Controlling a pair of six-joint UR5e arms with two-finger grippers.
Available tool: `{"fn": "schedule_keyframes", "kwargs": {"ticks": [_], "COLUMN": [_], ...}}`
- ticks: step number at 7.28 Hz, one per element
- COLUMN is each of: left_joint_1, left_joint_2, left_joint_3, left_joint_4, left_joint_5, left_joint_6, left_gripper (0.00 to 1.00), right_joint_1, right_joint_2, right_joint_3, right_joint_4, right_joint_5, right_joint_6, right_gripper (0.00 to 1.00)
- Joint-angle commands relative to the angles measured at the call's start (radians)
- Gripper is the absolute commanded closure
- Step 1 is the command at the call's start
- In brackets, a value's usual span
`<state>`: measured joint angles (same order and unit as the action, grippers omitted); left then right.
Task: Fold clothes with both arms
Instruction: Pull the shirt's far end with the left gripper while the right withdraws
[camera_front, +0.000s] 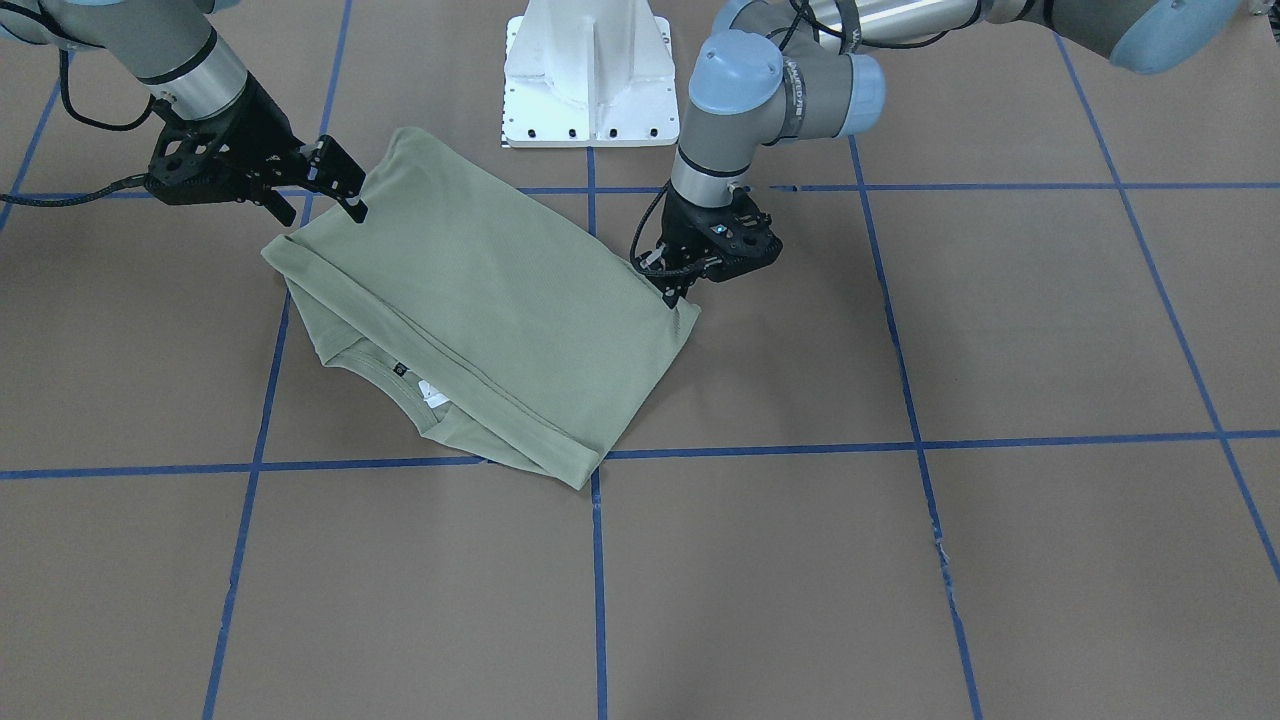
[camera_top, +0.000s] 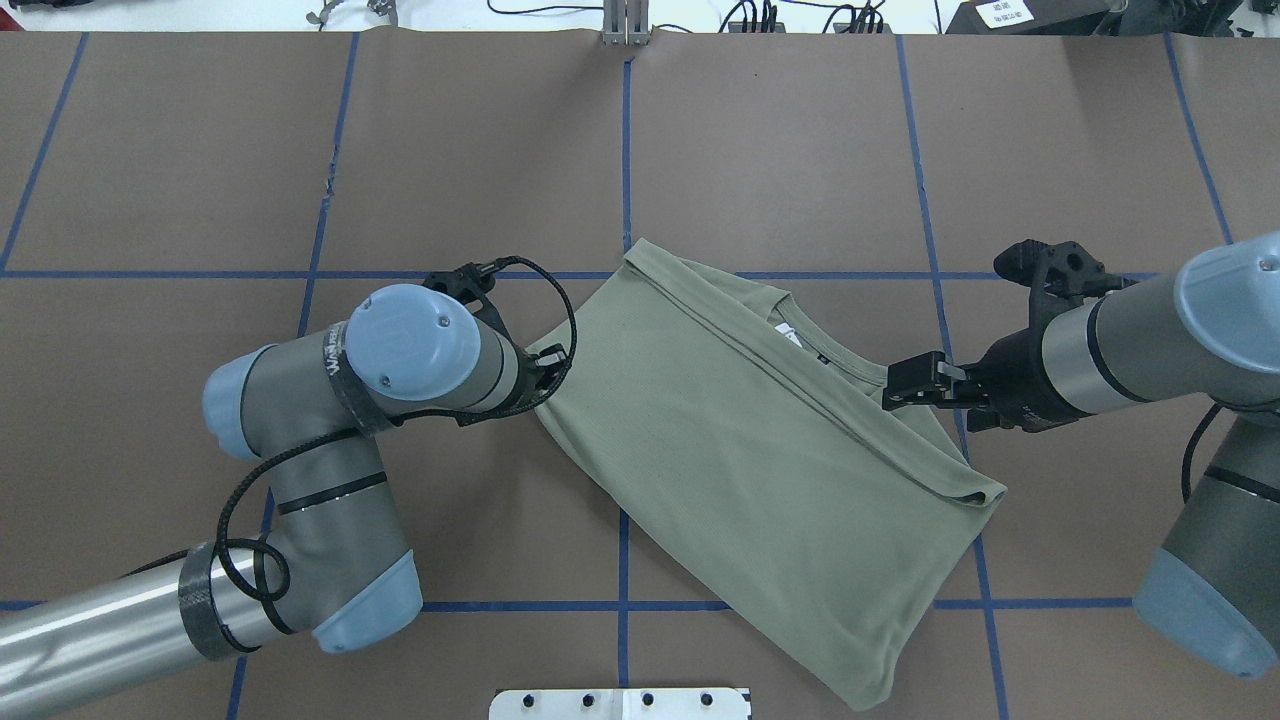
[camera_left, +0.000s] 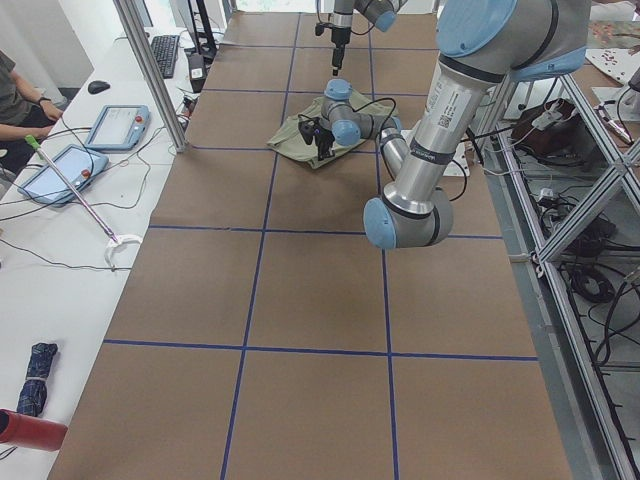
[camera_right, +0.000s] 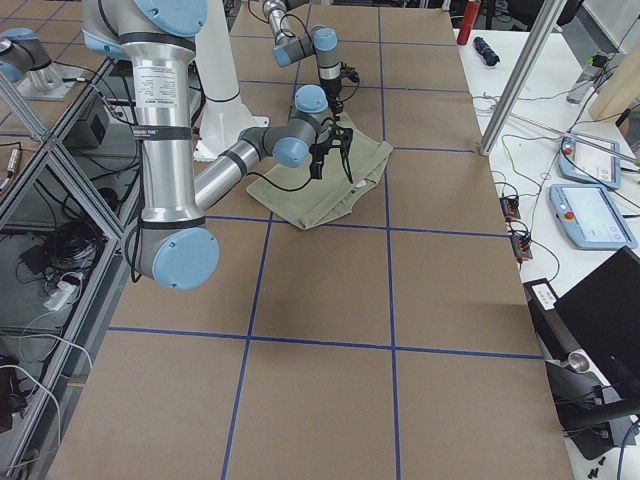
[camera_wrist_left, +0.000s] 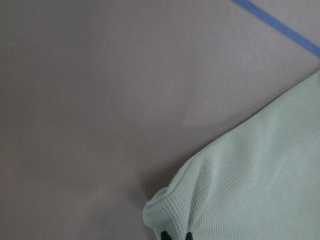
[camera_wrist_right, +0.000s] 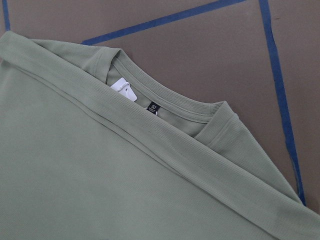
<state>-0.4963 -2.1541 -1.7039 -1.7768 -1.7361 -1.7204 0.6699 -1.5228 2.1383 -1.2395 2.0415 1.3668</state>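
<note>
One olive-green knit shirt (camera_front: 500, 300) lies folded into a rough four-sided slab, set at a slant on the table (camera_front: 1000, 560) just in front of the robot's white metal pedestal base (camera_front: 588, 80). The cloth is soft, matte and finely ribbed. A long straight folded edge crosses it just below the rounded, ribbed collar (camera_wrist_right: 165, 102). At the neck sit one white hang tag (camera_wrist_right: 121, 86) and one small black label (camera_wrist_right: 153, 108), side by side.

Two jointed arms in grey and silver metal, with smooth light-blue caps and black cables, reach in from either side. The left arm (camera_top: 400, 350) brings its black two-fingered tool (camera_front: 680, 290) down on one corner of the shirt. In the left wrist view the dark fingertips sit close together at the bottom edge, with the bunched corner pinched between them. The right arm (camera_top: 1120, 340) holds its tool (camera_front: 352, 190) over the opposite edge of the garment, near the collar end. Its two fingers are spread wide and grip nothing.

The table is covered in flat brown paper marked into large squares by blue tape lines (camera_front: 598, 560). The shirt lies across one of their crossings.
</note>
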Motion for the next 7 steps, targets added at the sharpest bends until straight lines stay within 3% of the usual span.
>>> {"fn": "schedule_keyframes", "kwargs": {"ticks": [1, 3, 5, 7], "left_joint_1": [-0.121, -0.227, -0.271, -0.272], "left_joint_2": [-0.004, -0.032, -0.195, -0.330], "left_joint_3": [0.071, 0.218, 0.481, 0.648], "left_joint_4": [-0.015, -0.143, -0.275, -0.381], "left_joint_5": [0.003, 0.004, 0.006, 0.038], "left_joint_6": [0.143, 0.272, 0.298, 0.301], "left_gripper": [1.00, 1.00, 1.00, 1.00], "right_joint_1": [0.010, 0.011, 0.017, 0.025], "right_joint_2": [0.003, 0.004, 0.004, 0.004], "right_joint_3": [0.000, -0.001, -0.001, -0.008], "right_joint_4": [0.000, 0.000, 0.000, 0.000], "right_joint_5": [-0.001, -0.003, -0.004, -0.004], "right_joint_6": [0.000, 0.000, 0.000, 0.000], "right_gripper": [0.00, 0.00, 0.00, 0.00]}}
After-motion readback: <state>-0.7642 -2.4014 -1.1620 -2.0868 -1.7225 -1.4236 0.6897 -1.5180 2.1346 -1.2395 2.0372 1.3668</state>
